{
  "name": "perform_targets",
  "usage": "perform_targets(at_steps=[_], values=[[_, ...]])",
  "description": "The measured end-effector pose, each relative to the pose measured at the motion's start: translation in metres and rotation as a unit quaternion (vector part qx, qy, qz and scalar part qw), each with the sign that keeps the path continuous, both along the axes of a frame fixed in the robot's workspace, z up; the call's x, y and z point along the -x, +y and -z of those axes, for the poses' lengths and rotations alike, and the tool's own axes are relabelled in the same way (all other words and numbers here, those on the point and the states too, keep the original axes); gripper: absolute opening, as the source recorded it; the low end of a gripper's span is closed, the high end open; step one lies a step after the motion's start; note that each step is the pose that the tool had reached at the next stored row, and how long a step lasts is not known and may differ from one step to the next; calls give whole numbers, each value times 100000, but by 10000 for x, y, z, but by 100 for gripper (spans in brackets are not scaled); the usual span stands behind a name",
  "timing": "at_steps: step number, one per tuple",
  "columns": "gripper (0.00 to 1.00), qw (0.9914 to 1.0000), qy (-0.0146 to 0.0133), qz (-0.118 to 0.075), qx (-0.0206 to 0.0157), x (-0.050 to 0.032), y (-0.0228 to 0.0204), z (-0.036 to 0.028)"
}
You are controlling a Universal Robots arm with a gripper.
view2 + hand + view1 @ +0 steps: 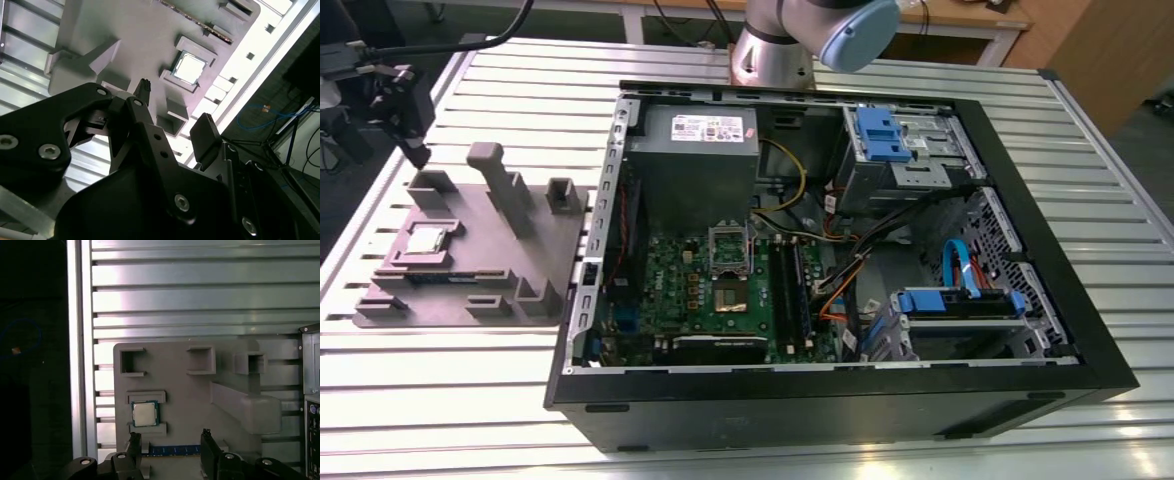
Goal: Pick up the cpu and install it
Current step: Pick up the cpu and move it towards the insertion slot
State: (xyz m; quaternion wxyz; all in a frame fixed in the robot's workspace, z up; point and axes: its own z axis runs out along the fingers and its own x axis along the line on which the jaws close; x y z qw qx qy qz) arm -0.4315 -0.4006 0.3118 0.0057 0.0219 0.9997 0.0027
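Note:
The cpu (427, 240) (190, 67) (145, 413) is a small square chip with a silvery top. It lies flat in a recess of the grey holder block (480, 215) (175, 370), on the slatted table at the exterior view's left. My gripper (408, 125) (172, 112) (170, 437) hangs in the air above the block's far end, clear of the chip. Its black fingers (206, 439) stand apart and open, with nothing between them. The green board's metal-framed socket (727, 245) lies inside the open computer case.
The open black computer case (1041, 250) fills the middle and the exterior view's right, holding a grey power supply (694, 150), cables and blue drive brackets (961, 300). Upright posts (500, 180) rise from the holder block. A blue memory stick (172, 450) lies beside the cpu.

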Motion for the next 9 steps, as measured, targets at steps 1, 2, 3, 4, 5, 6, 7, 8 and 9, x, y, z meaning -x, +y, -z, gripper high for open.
perform_targets(at_steps=[1,2,3,4,5,6,7,8,9], values=[[59,100000,-7,-135,-8,18,-2,16],[59,100000,-10,-210,-27,35,-4,29],[59,100000,-8,-235,-61,46,-7,40],[59,100000,-5,-249,-104,54,-10,50],[59,100000,-5,-253,-142,62,-12,59],[59,100000,-12,-249,-161,68,-12,69],[59,100000,-11,-246,-171,75,-12,76],[59,100000,-12,-247,-174,81,-12,83],[59,100000,-12,-251,-174,85,-13,90]])
